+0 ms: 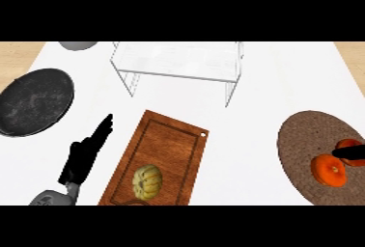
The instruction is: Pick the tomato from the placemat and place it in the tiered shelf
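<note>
White counter: fingers against tomato

— What do you see of the robot's own body?

— Your left hand is matte black all over, with slim fingers tapering to narrow tips. At its wrist you see a rounded grey forearm, paler on top.

— And the other side?

— Only a black sliver of your right hand shows at the edge, equally dark and unmarked.
</note>
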Tool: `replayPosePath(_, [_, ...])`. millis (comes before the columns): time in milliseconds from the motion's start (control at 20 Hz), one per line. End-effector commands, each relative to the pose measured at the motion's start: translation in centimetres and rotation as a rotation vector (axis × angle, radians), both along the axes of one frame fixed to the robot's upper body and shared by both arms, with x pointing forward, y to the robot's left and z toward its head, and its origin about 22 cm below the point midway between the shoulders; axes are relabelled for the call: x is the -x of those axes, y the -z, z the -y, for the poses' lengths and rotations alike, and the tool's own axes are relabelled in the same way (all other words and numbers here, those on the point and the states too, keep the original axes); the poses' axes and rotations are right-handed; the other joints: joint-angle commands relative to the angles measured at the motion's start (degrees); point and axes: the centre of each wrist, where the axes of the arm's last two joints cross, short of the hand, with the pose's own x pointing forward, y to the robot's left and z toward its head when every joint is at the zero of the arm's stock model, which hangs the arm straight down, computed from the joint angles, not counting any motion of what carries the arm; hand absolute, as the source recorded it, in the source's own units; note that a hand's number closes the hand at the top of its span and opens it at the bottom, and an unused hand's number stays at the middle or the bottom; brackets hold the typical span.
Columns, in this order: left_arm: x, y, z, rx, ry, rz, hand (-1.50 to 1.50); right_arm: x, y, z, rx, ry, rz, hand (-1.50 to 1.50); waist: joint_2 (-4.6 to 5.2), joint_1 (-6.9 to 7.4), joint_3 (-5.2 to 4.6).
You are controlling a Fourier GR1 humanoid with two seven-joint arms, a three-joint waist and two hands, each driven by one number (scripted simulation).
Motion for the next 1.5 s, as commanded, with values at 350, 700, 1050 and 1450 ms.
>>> replayPosePath(350, [-0.9,0.4,-1.9,-0.002,-0.022,-0.001,0.0,-3.0,2.3,-1.8,0.054,0.149,-0.128,-1.5,-0.09,-1.23,0.01])
replayPosePath(700, [0.0,0.6,-0.5,0.007,-0.04,-0.015,0.0,-1.7,4.3,-1.5,0.047,0.14,-0.164,-1.5,-0.22,-1.39,0.05])
replayPosePath(1050, [1.4,-0.3,-0.8,-0.009,-0.019,-0.022,0.0,-3.5,5.2,-0.8,0.031,0.153,-0.197,-1.5,-0.22,-1.09,0.06])
replayPosePath(1450, [0.6,-0.5,-1.7,0.007,-0.026,0.01,0.0,-2.3,7.6,0.9,0.036,0.134,-0.222,-1.5,-0.23,-1.32,0.06])
